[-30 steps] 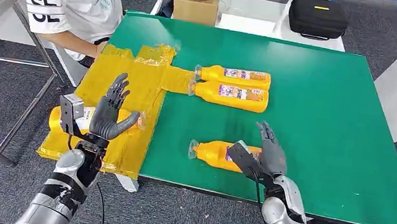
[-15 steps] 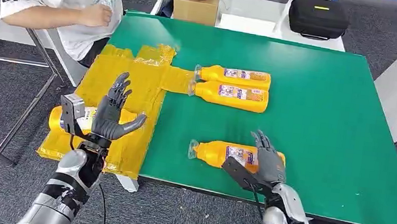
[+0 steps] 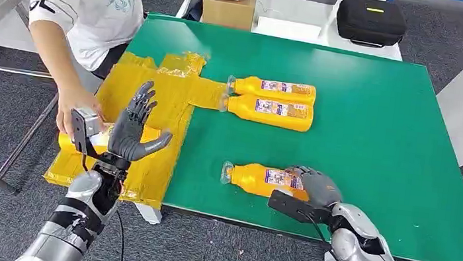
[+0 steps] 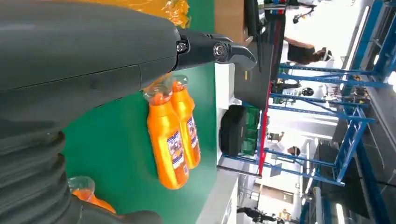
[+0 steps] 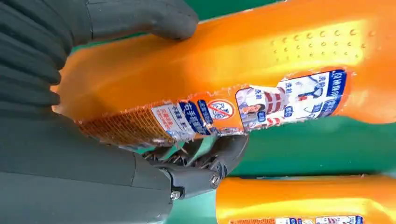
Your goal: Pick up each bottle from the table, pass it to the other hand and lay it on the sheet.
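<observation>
Orange plastic is under the right hand (image 3: 314,186) in the head view: the near bottle (image 3: 263,179) lies on its side on the green tabletop (image 3: 380,142), its cap end pointing away from the hand, toward the sheet (image 3: 152,104). The hand covers the base end, with the fingers bent over the body. I judge the step to be the grasp before lifting. To do it well, the hand should close firmly around the thick part near the label, because the smooth round body may roll or slip; then it should lift level. The left hand (image 3: 132,133) hovers over the yellow sheet, wide and holding nothing, ready to receive. Behind this hand a bottle on the sheet (image 3: 78,138) lies near the edge, and a person's hand (image 3: 70,105) rests on it. Far in front of the right hand, the two far bottles (image 3: 271,102) lie side by side, touching.

In the left wrist view, the left hand's fingers (image 4: 224,49) are stretched out with nothing between them, and the pair of far bottles lies beyond them.

In the right wrist view, the thumb lies over one side of the near bottle and the fingers (image 5: 201,161) curl under the label side, so the bottle is between them. The plastic looks glossy, with small raised dots.
</observation>
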Robot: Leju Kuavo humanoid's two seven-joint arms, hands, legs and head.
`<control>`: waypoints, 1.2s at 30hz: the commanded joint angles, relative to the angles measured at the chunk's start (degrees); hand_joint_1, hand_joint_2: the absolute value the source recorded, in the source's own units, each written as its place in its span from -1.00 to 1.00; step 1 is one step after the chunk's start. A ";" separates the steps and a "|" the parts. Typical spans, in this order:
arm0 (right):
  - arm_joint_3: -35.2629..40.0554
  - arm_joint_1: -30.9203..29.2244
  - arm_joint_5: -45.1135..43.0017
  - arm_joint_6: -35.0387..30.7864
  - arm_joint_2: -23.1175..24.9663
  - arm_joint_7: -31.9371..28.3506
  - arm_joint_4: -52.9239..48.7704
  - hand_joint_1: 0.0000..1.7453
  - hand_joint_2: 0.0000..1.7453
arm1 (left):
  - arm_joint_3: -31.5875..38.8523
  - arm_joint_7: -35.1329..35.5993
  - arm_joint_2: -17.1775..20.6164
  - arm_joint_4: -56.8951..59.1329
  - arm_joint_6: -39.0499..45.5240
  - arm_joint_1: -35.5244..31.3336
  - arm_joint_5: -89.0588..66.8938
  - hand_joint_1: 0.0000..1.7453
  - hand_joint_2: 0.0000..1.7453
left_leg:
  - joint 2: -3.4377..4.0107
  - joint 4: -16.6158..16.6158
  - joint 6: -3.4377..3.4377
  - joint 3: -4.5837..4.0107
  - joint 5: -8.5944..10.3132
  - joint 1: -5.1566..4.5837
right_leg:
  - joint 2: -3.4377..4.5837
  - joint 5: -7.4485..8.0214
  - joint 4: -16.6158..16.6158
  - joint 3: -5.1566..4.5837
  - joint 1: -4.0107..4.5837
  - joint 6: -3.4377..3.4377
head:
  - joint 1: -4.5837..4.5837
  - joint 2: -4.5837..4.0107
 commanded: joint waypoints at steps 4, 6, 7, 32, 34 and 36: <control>9.47 -4.59 -5.30 5.68 -4.71 -1.99 5.97 1.00 1.00 | -1.05 -0.02 1.27 6.19 -1.74 -3.82 1.93 -1.00 1.00 | -0.03 -0.03 -0.05 0.25 -0.08 0.04 | -0.10 -0.10 -0.05 0.28 0.06 -0.10 | 0.00 0.00; 12.47 -6.59 -6.88 6.78 -6.20 -1.82 7.04 1.00 1.00 | -1.22 -0.60 1.45 7.21 -1.92 -4.37 2.11 -1.00 1.00 | -0.01 -0.02 -0.05 0.26 -0.08 0.03 | -0.08 -0.08 -0.05 0.29 0.05 -0.10 | 0.00 0.00; 13.22 -7.26 -7.88 6.79 -6.37 -2.14 7.98 1.00 1.00 | -0.98 -0.75 1.31 8.06 -2.27 -4.63 2.46 -1.00 1.00 | -0.03 -0.02 -0.04 0.18 -0.04 0.01 | -0.09 -0.06 -0.05 0.22 0.02 -0.07 | 0.00 -0.02; -10.73 10.09 -16.79 -31.80 16.97 -5.08 -11.17 1.00 1.00 | -4.09 4.08 -1.20 6.50 10.08 -4.41 1.57 -1.00 1.00 | -0.05 0.02 -0.09 0.12 -0.15 0.10 | -0.11 -0.18 0.04 0.16 0.13 -0.14 | -0.02 0.00; -11.04 10.44 -19.09 -33.74 18.39 -7.14 -10.25 1.00 1.00 | -5.62 6.69 -1.64 7.98 10.93 -4.92 2.70 -1.00 1.00 | -0.10 -0.01 -0.06 0.02 -0.07 0.05 | -0.15 -0.13 0.02 0.05 0.07 -0.10 | 0.00 0.00; -10.18 9.77 -19.88 -35.87 19.00 -9.22 -8.69 1.00 1.00 | -7.19 8.39 -1.96 9.14 9.39 -5.28 6.63 -1.00 1.00 | -0.05 0.01 -0.07 0.12 -0.13 0.06 | -0.12 -0.17 0.03 0.15 0.08 -0.12 | 0.02 0.00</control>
